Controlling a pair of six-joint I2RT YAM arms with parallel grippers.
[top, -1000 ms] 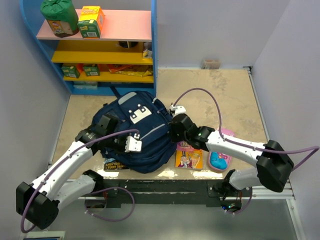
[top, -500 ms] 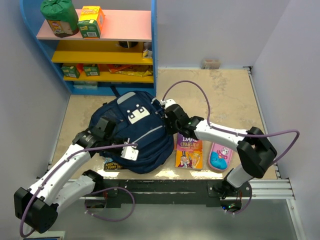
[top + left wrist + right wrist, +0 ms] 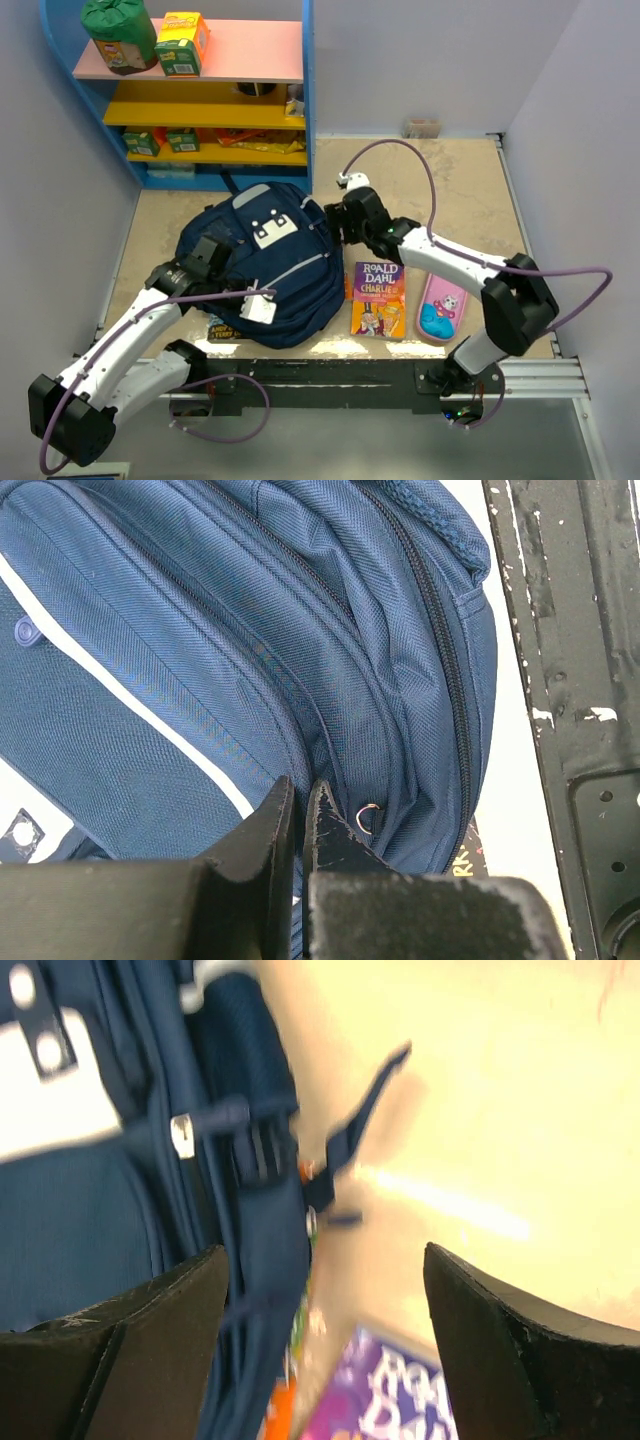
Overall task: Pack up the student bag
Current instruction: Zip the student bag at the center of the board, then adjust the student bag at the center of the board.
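The student bag point(image 3: 290, 285) is a navy backpack lying flat, with a white patch point(image 3: 272, 232) near its top and a thin light stripe. My left gripper point(image 3: 260, 306) rests on its front. In the left wrist view this gripper point(image 3: 300, 783) is shut, its tips against the bag's fabric point(image 3: 150, 710) beside a small metal zipper ring point(image 3: 368, 818). I cannot see whether anything is pinched between them. My right gripper point(image 3: 345, 222) hovers at the bag's upper right edge. It point(image 3: 322, 1255) stands open with nothing between its fingers, above a strap buckle point(image 3: 262, 1150) and bare floor.
An orange and purple Roald Dahl book point(image 3: 378, 298) lies right of the bag, with a pink pencil case point(image 3: 443, 308) beside it. Another book point(image 3: 222, 328) pokes out under the bag's near left corner. A blue shelf unit point(image 3: 200, 90) stands at the back left. A black rail point(image 3: 330, 375) runs along the near edge.
My right gripper has opened and swung from the bag's right side toward the back, uncovering the book. The left gripper stayed shut and drew slightly nearer; the bag shifted a little.
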